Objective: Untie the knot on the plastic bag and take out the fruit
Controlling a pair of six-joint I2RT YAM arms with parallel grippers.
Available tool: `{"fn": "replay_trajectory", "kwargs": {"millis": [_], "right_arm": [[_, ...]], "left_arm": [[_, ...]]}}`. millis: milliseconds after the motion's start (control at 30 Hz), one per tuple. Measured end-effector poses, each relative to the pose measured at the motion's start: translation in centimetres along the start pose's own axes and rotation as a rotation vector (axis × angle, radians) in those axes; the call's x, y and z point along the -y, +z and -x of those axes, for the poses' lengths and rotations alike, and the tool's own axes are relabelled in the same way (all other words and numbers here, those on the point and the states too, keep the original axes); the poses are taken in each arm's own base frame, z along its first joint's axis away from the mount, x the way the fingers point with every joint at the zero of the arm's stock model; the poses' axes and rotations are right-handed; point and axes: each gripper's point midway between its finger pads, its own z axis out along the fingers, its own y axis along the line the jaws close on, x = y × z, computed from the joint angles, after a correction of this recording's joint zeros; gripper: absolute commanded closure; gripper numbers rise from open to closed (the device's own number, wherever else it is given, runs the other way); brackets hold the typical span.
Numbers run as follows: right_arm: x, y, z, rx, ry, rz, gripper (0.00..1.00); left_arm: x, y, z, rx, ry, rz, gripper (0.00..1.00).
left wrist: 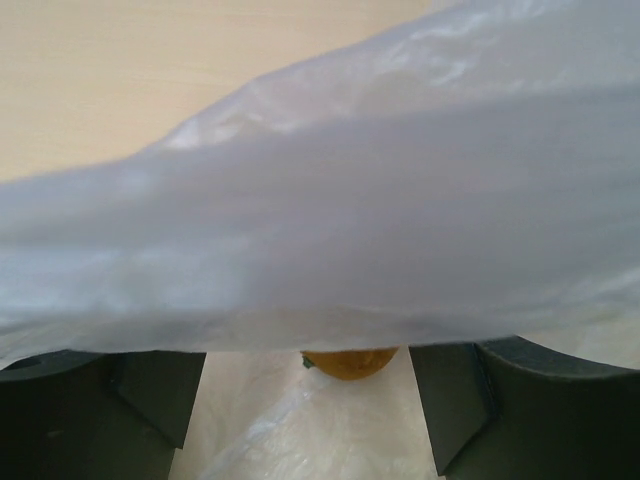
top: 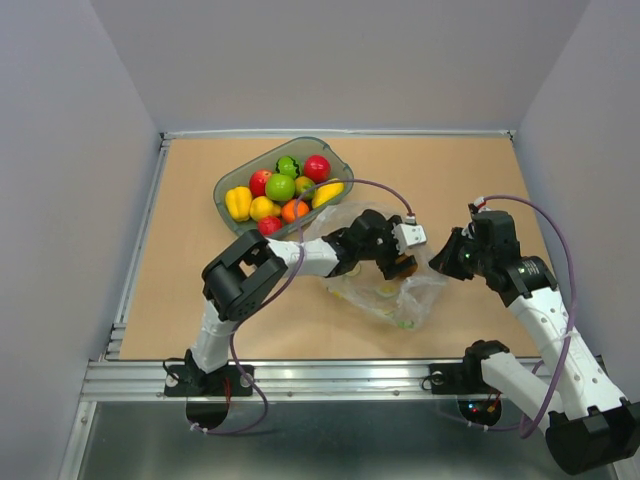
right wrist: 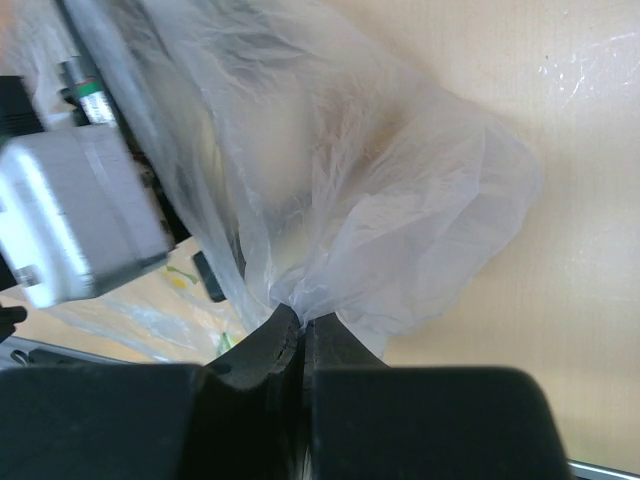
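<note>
The clear, crinkly plastic bag [top: 385, 295] lies on the wooden table in front of the tray. My left gripper [top: 402, 265] reaches into it from the left. In the left wrist view bag film [left wrist: 350, 200] drapes across most of the picture. Below it the left gripper [left wrist: 306, 395] stands open, its dark fingers [left wrist: 150, 400] wide apart. One rounded brownish-yellow fruit [left wrist: 350, 362] lies just ahead between them, touching neither. My right gripper [top: 447, 262] is at the bag's right side. Seen from the right wrist, that gripper [right wrist: 302, 318] is shut on a gathered pinch of the bag [right wrist: 400, 200].
A grey-green tray [top: 222, 190] holding several toy fruits stands at the back centre of the table. The left arm's white wrist box [right wrist: 70, 220] sits close to the right gripper. Grey walls close off the table's sides and back.
</note>
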Motion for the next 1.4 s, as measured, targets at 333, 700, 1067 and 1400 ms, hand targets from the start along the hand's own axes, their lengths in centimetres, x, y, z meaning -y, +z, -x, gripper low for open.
{"fn": "replay_trajectory", "kwargs": {"millis": [333, 700, 1067, 1400], "right_arm": [[0.1, 0.0, -0.2, -0.008, 0.001, -0.006, 1.00], [0.3, 0.3, -0.3, -0.019, 0.004, -0.014, 1.00], [1.0, 0.6, 0.0, -0.012, -0.001, -0.053, 1.00], [2.7, 0.6, 1.2, 0.058, -0.005, -0.153, 0.99]], "left_arm": [[1.3, 1.8, -3.8, -0.108, -0.046, -0.064, 0.23], [1.9, 1.8, -4.3, -0.120, -0.091, -0.079, 0.82], [2.6, -0.9, -2.6, -0.092, -0.157, -0.063, 1.00], [3.8, -6.6, -0.2, -0.020, -0.218, -0.032, 1.00]]}}
